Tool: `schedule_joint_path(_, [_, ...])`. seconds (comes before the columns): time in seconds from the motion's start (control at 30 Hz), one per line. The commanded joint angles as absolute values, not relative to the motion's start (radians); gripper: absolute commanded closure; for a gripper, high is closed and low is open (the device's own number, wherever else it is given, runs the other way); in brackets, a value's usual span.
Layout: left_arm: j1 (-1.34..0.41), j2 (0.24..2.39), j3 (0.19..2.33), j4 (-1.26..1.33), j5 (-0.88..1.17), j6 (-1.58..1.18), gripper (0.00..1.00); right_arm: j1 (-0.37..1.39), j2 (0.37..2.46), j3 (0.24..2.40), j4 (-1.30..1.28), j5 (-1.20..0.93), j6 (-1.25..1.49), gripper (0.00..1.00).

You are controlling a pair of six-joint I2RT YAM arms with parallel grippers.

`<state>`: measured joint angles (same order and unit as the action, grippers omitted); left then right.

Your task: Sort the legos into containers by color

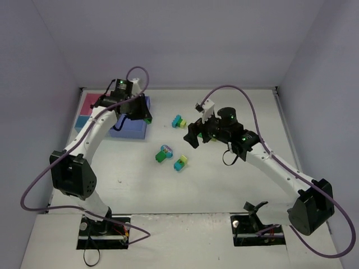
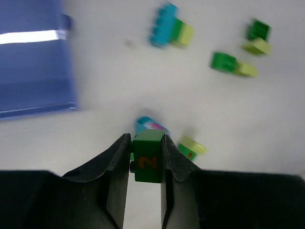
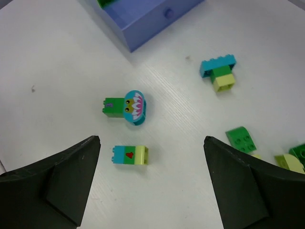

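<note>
Glossy, square-edged dark green brick [image 2: 147, 164], printed with an orange 2, sits clamped between the closed jaws of the left gripper [image 2: 145, 143], at the right edge of the smooth plastic blue tray [image 1: 130, 131]. Right of that tray, the right gripper [image 3: 151, 139] holds nothing, jaws wide apart, above a rounded teal face piece [image 3: 135, 107] and a teal-and-lime pair [image 3: 129, 155].

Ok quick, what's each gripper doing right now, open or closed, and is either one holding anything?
Left gripper: closed on a dark green brick.
Right gripper: open, holding nothing.

Overhead plus downward wrist close-ups (shared tabletop [image 1: 224, 185])
</note>
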<state>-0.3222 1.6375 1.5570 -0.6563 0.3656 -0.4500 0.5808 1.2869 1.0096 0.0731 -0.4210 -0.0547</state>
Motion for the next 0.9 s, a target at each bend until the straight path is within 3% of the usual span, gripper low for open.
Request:
schedule_joint_path(0.0, [-0.229,1.676,1.657,-0.681,0.118,-0.353,1.00,0.551,1.218,0.985,0.120,-0.338,0.000,0.13])
schedule_joint_path(0.07, [-0.198,1.742,1.684,-0.670,0.060,-0.338,0.99,0.534,1.198,0.959,0.107,-0.324,0.036,0.13])
schedule_joint_path(0.33, [-0.121,1.991,1.867,-0.673,0.009,-0.299,0.64,0.511,1.098,0.894,0.054,-0.236,0.075,0.13])
schedule_joint_path(0.43, [-0.121,2.035,1.923,-0.687,0.009,-0.278,0.55,0.502,1.069,0.877,0.028,-0.221,0.086,0.13])
schedule_joint_path(0.67, [-0.135,2.007,1.921,-0.670,0.083,-0.244,0.51,0.488,1.009,0.830,0.005,-0.181,0.118,0.14])
schedule_joint_path(0.87, [-0.290,1.918,1.826,-0.566,0.199,-0.079,0.51,0.446,1.012,0.816,-0.038,-0.143,0.164,0.15])
